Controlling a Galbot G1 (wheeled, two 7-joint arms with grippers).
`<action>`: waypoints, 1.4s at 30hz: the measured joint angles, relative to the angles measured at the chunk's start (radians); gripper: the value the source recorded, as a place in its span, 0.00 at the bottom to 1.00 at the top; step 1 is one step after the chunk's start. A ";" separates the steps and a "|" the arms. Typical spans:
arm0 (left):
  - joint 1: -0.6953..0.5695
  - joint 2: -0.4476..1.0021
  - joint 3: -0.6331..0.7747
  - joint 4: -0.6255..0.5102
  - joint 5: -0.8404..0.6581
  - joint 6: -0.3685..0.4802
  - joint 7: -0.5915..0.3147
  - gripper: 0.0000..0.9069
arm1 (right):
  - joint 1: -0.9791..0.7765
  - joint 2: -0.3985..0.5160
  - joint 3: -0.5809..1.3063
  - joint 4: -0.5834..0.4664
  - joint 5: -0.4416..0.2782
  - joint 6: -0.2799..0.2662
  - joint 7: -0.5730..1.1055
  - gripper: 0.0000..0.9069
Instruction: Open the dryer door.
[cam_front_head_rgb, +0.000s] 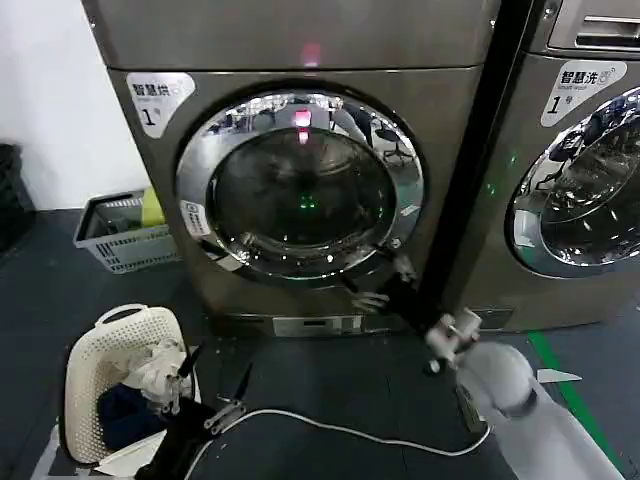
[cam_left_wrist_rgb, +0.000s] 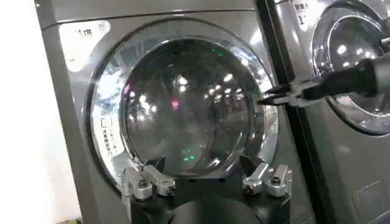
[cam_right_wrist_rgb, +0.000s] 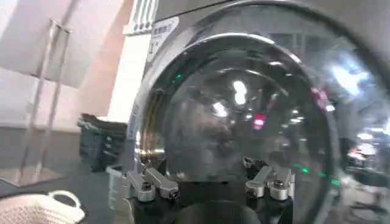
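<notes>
- Head view: the dryer door (cam_front_head_rgb: 300, 185) is sitting shut and flush in the front of the bronze-grey machine (cam_front_head_rgb: 450, 120), its chrome ring wrapping dark glass that is reflecting room lights.
- The right gripper (cam_front_head_rgb: 375, 290) is reaching up to the lower right of that ring, its dark fingers lying against or just off the chrome; I cannot tell from here how far apart they are standing or whether they are gripping anything.
- The left gripper (cam_front_head_rgb: 212, 388) is hanging low over the dark floor (cam_front_head_rgb: 330, 385), fingers spread wide and holding nothing, with the door well above and beyond them.
- Just beside the left fingers a white laundry basket (cam_front_head_rgb: 110, 375) is sitting with clothes in it; a white cable (cam_front_head_rgb: 340, 430) is trailing across the floor between the two arms.
- A grey crate (cam_front_head_rgb: 120, 232) is resting beside the machine, and the neighbouring machine's door (cam_front_head_rgb: 585, 190) is showing at the right edge.
- Left wrist view: the left gripper (cam_left_wrist_rgb: 206, 179) is facing the closed door (cam_left_wrist_rgb: 183, 103), fingers wide apart and empty, the door well beyond their tips; the right gripper (cam_left_wrist_rgb: 271, 97) is in front of the ring's right edge, its fingers apart.
- Right wrist view: the right gripper (cam_right_wrist_rgb: 207, 182) is looking at the glass (cam_right_wrist_rgb: 244, 115) close up, with its finger bases apart.
</notes>
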 joint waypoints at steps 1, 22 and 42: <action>0.001 -0.003 0.000 -0.001 0.003 0.000 0.001 1.00 | 0.028 0.004 -0.028 -0.019 0.011 0.000 -0.001 1.00; 0.000 -0.040 0.005 -0.002 0.025 -0.002 0.017 1.00 | 0.449 0.197 -0.398 -0.378 0.087 0.062 -0.083 1.00; 0.014 -0.044 0.005 -0.012 0.029 -0.001 0.019 1.00 | 0.601 0.373 -0.499 -0.634 0.060 0.085 -0.092 1.00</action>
